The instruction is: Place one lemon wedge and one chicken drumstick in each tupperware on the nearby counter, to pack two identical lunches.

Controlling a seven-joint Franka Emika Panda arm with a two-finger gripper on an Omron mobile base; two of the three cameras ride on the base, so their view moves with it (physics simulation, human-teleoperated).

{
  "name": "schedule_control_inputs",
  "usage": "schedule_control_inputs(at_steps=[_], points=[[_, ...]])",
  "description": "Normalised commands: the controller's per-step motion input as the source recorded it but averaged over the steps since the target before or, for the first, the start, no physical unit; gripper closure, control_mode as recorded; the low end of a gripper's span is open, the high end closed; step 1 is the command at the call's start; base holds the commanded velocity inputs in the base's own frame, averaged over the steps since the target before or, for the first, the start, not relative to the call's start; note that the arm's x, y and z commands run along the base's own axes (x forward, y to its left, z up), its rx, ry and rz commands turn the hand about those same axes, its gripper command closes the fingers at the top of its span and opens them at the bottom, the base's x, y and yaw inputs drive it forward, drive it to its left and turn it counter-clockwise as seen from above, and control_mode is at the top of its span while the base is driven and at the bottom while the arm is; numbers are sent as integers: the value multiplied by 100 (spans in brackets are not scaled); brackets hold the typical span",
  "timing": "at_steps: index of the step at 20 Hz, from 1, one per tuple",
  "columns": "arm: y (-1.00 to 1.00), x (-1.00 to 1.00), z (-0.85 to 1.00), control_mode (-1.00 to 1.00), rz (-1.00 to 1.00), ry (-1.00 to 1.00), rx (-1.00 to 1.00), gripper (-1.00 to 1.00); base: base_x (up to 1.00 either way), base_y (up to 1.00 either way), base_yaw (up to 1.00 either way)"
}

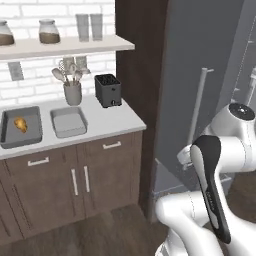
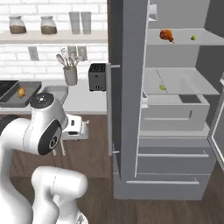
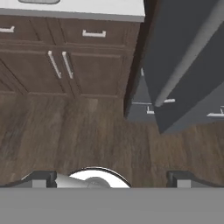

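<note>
Gripper (image 3: pixel 109 177) spread — fridge door (image 3: pixel 183 65) beside.

Arm (image 1: pixel 215 185): folded close over its base, rising from the lower right of the left base view, with a white upper link and a dark-faced joint cover running diagonally down toward the near edge. In the right base view the same arm (image 2: pixel 41 131) stands at lower left, its rounded shoulder joint topped by a dark cap and the wrist section projecting right at mid-height.

Gripper (image 3: pixel 111 177): pointing forward and down at the floor in the hand view. The two dark fingertips (image 3: pixel 41 178) sit well apart at the bottom corners, nothing between them.
</note>
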Motion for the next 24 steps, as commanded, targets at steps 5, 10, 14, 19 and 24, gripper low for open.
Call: schedule_control_inputs(at_steps=[5, 10, 14, 19, 24], points=[[0, 0, 0, 100, 0, 0, 0, -100, -1, -100, -57], [0, 0, 0, 100, 0, 0, 0, -100, 1, -100, -75], [0, 0, 0, 100, 0, 0, 0, -100, 18, -100, -65], [0, 0, 0, 100, 0, 0, 0, -100, 100, -91, 0], [0, 0, 0, 100, 0, 0, 0, -100, 46, -34, 47]])
